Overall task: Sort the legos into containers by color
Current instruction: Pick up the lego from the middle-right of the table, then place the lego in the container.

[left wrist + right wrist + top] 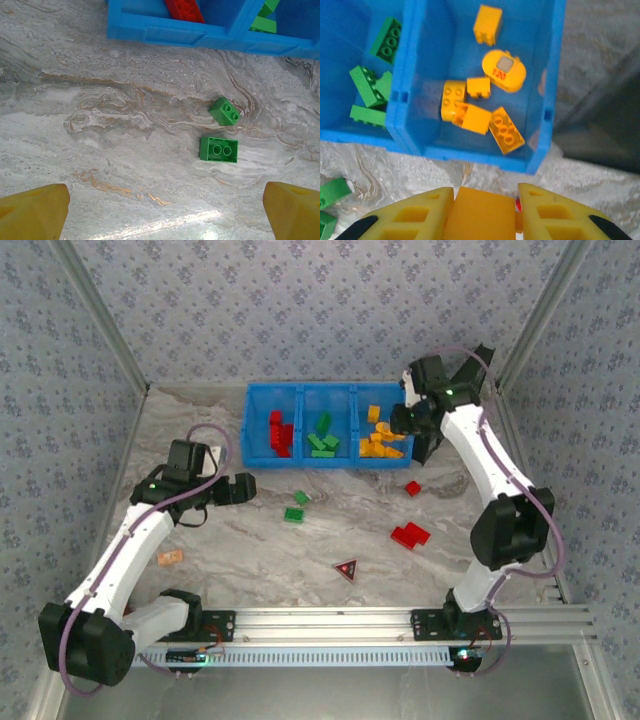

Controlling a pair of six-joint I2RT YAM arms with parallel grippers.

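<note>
Right now the right gripper (485, 202) is clamped on a yellow-orange brick (479, 222), fingers flat on two opposite side walls. It sits above the blue tray (470, 150), over the tray's right compartment, where the other yellow-orange legos (470, 115) and a rounded yellow piece (504, 71) lie. The top view puts this gripper (410, 422) at the tray's right end.

The left gripper (160, 212) has its jaws wide apart and holds nothing. It hangs over the table on the near side of the tray, near the left end.

Loose near the tray:
- Two green bricks (224, 111) (218, 149) lie just beside each other, near the front wall, below the middle compartment.
- Red bricks (413, 488) (409, 535) lie in front of the tray's right end, further off.
- The dark red triangle (347, 568) lies well apart from the tray.

Handling, as a judgement: the bricks look light, rigid, hard plastic, not fragile. Their glossy sides are probably slippery, so an off-centre pinch could twist or pop one out. The best hold is centred across two flat parallel side walls, not over the studs or on a corner. The tilted green brick likely needs the wrist turned to match its sides. The held brick should be fine to drop into the right compartment, with no need to place it gently.
</note>
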